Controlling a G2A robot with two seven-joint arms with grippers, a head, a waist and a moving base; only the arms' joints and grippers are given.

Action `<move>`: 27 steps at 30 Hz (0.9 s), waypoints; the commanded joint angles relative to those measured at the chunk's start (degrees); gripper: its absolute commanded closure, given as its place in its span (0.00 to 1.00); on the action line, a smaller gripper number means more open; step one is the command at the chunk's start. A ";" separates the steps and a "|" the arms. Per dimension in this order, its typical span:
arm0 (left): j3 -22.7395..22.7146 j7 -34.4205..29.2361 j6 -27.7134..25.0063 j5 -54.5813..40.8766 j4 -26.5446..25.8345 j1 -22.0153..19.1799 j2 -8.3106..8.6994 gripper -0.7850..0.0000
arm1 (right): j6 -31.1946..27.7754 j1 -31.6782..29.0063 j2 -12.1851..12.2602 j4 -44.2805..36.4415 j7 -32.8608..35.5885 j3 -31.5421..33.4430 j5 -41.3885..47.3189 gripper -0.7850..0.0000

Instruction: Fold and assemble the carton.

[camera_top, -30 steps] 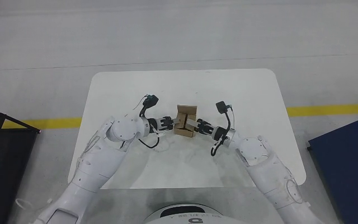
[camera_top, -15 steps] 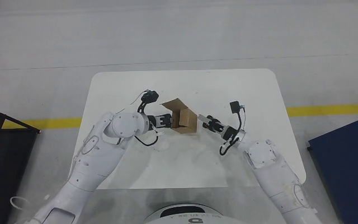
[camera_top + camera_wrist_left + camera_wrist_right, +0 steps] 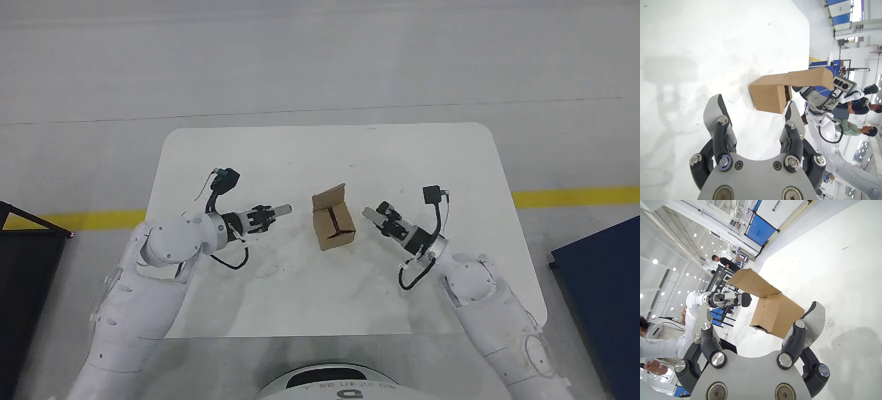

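The carton point(image 3: 333, 217) is plain brown cardboard, a small box standing with one flap raised and the flap's tip bent over. The left hand point(image 3: 283, 210) and right hand point(image 3: 376, 212) flank the carton, each apart from it, fingers spread wide and holding nothing. Under the carton lies a white, lightly scuffed tabletop point(image 3: 420, 160). Beyond the carton is pale grey floor point(image 3: 320, 60), crossed by a yellow line point(image 3: 575, 196).

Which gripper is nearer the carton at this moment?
Right. The right gripper is just off one side of the carton, fingers open and not touching it. The left gripper is on the opposite side, also open, with a clearly wider gap to the carton.
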 commanded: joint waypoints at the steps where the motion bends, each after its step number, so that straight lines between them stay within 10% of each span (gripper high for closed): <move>1: -0.44 0.15 -1.08 1.58 0.70 -0.96 0.19 0.00 | 0.39 -0.04 0.09 -0.58 -0.52 0.19 -2.56 0.10; 14: 13.56 6.38 -5.77 -1.73 15.20 -17.30 -2.93 0.00 | -3.61 -1.67 2.18 -7.81 6.89 1.62 -29.14 0.00; 27: 21.66 6.38 -5.17 -5.72 18.24 -19.04 -5.04 0.00 | 1.87 5.35 0.83 0.31 -5.68 -6.20 -45.39 0.00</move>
